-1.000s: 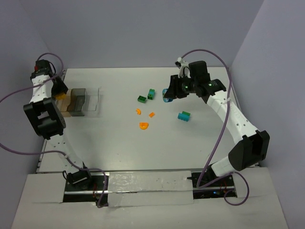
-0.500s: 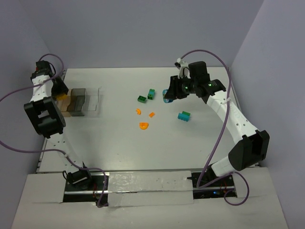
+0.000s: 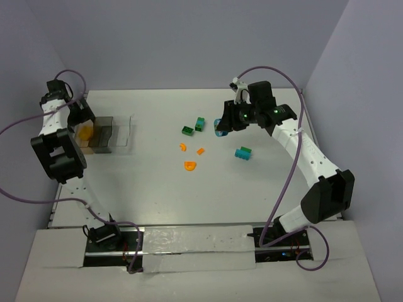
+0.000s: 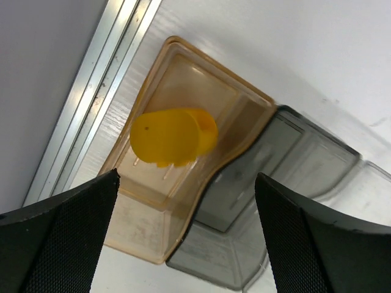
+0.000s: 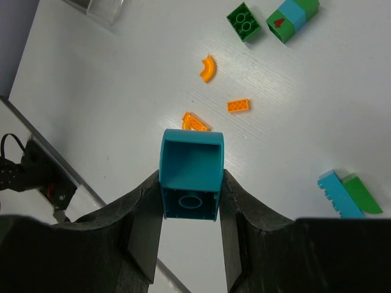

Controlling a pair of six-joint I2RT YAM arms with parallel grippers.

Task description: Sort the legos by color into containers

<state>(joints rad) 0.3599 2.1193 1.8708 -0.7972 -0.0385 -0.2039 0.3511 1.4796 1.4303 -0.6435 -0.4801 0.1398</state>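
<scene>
A yellow curved lego lies in the brown-tinted tray, also seen from above. A smoky grey tray and a clear tray adjoin it. My left gripper is open above the trays, its fingers wide of the yellow piece. My right gripper is shut on a teal curved lego and holds it above the table's middle. Below it lie a green brick, a green-and-teal brick, three orange pieces and a teal-and-green pair.
The trays stand in a row by the table's left edge, beside a metal rail. The loose legos cluster mid-table, with the teal-and-green pair to their right. Purple cables loop off both arms.
The yellow piece now shows free in the brown-tinted tray, and my left gripper has opened wider. My right gripper has barely moved with the teal piece.
</scene>
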